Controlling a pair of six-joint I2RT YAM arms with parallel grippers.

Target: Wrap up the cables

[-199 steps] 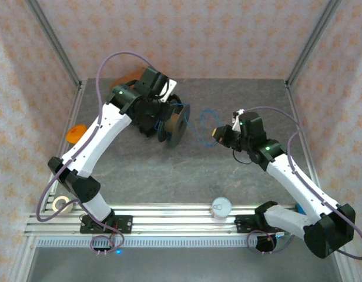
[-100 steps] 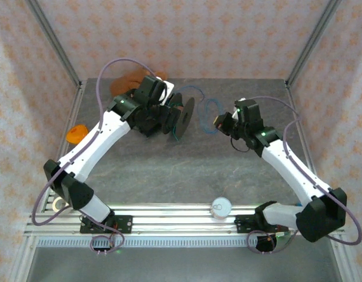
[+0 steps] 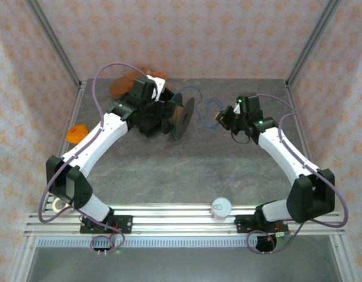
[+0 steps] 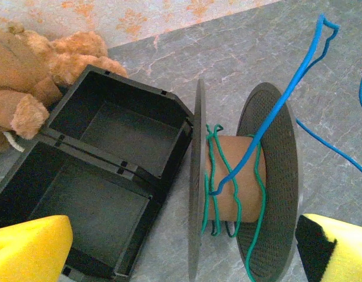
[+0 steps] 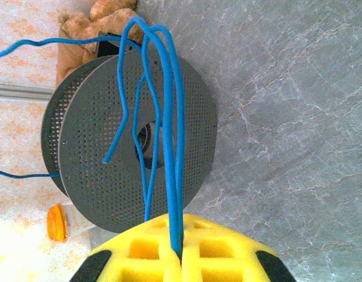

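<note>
Right of the spool (image 5: pixel 93 176), the right gripper (image 5: pixel 180 258) clamps the blue cable (image 5: pixel 167 117) between pressed pads; left of the spool, the left gripper (image 4: pixel 181 255) gapes wide, contact unclear, fingertips cut off.

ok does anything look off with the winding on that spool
Yes. The green cable sits in loose, uneven loops on the brown core of the spool, not snug. The blue cable isn't really wound: it only hooks across the core and trails off over the rim to the right hand, which pinches it.
</note>
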